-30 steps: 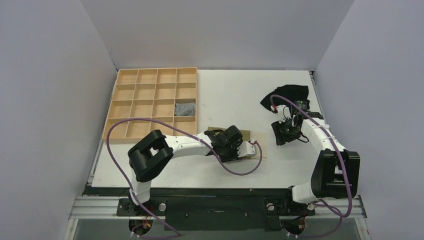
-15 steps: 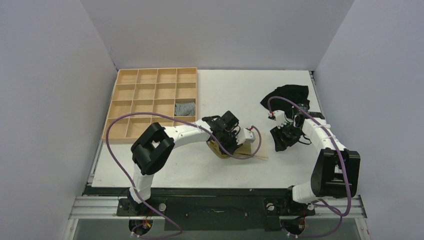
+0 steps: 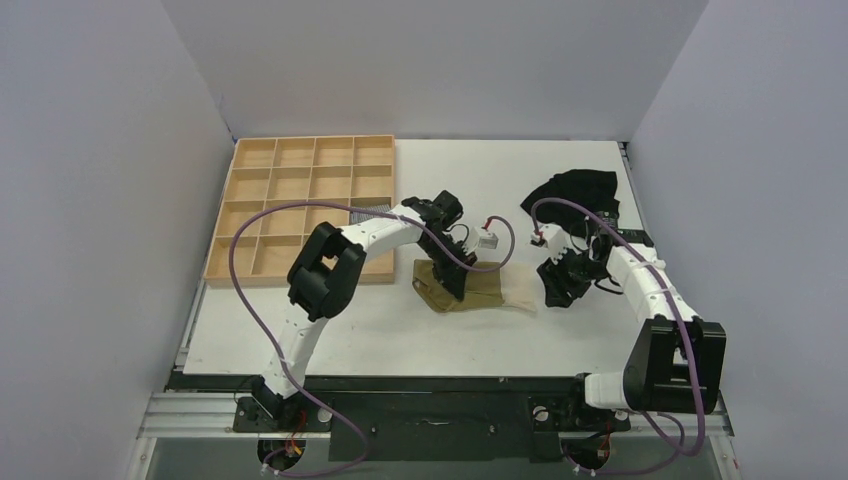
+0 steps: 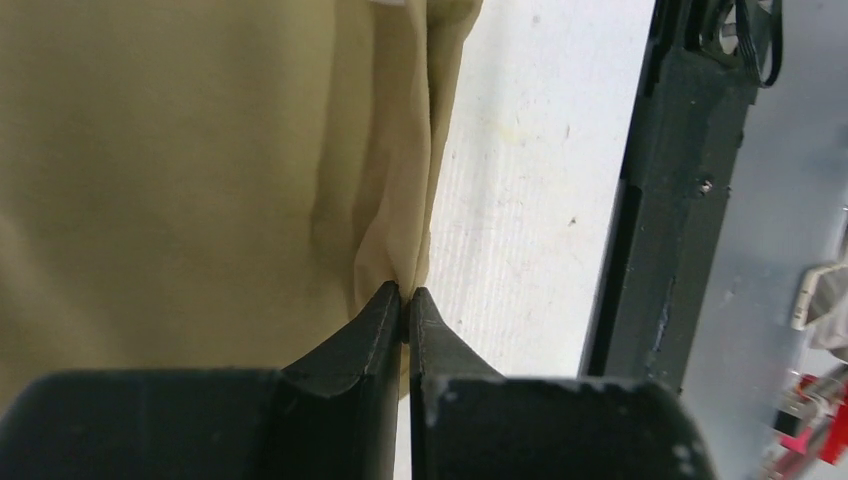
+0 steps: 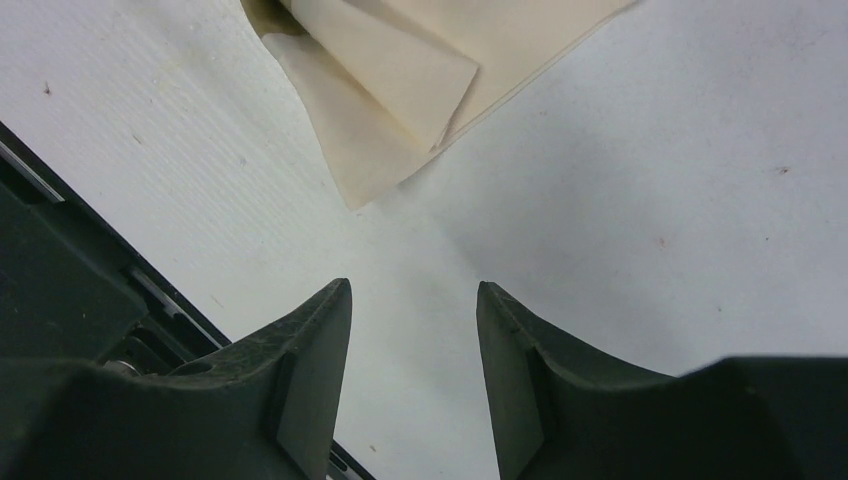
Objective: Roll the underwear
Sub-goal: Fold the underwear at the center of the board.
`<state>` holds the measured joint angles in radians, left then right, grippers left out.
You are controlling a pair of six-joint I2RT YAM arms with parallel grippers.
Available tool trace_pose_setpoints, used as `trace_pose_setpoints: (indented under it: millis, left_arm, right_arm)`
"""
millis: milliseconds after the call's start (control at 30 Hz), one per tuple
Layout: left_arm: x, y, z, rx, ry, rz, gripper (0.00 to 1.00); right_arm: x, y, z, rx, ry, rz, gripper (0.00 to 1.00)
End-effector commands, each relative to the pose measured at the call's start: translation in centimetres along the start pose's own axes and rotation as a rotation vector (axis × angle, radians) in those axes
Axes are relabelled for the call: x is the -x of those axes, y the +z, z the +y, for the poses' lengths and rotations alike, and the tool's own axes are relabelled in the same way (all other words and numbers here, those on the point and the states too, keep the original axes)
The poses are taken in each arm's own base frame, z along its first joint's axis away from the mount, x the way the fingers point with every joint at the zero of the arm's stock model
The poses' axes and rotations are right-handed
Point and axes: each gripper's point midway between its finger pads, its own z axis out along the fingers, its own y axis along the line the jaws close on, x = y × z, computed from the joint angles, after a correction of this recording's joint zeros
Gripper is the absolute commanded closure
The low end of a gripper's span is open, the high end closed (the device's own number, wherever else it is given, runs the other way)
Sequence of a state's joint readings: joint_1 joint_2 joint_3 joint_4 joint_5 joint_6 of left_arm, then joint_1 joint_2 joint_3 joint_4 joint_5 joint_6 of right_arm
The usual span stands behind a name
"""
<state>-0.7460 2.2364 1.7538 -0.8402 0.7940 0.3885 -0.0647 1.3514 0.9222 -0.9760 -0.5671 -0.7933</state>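
The olive-khaki underwear (image 3: 478, 285) lies flat on the white table, its cream-white panel (image 3: 519, 296) at the right end. My left gripper (image 3: 451, 287) is shut on the underwear's edge; in the left wrist view the fingertips (image 4: 405, 300) pinch a fold of khaki fabric (image 4: 180, 180). My right gripper (image 3: 553, 291) is open and empty just right of the cream panel. The right wrist view shows the cream panel's corner (image 5: 400, 90) ahead of the open gripper (image 5: 413, 290), not touching it.
A wooden compartment tray (image 3: 300, 205) stands at the back left, with a grey-blue striped roll (image 3: 372, 207) partly hidden behind the left arm. A black garment (image 3: 578, 190) lies at the back right. The table's front edge and black rail (image 4: 660, 200) are close.
My left gripper rose a little and turned with the fabric, and the underwear now lies spread out wider. My right gripper moved toward the cream panel.
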Motion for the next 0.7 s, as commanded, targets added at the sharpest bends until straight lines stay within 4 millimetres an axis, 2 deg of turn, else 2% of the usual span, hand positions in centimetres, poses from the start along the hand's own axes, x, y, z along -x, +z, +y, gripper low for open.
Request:
trace_pose_setpoints:
  millis: [0,267,500,667]
  left_arm:
    - [0.6,-0.6,-1.4,-0.092,-0.016,-0.012,1.00]
    - [0.3,-0.3,-1.1,-0.088,-0.058,-0.015,1.00]
    - [0.0,0.6,-0.4,-0.074,-0.142,-0.039,1.00]
    - [-0.6,0.8,0.0,0.007,-0.115,-0.072,1.00]
  right_arm:
    - [2.0,0.0,-0.1,-0.028,-0.086,-0.063,0.54]
    - [4.3,2.5,0.7,0.005,-0.152,-0.066,0.54]
    - [4.0,3.9,1.3,0.055,-0.167,-0.038,0.54]
    - [3.8,3.6,0.4,0.024,-0.149,-0.053,0.54]
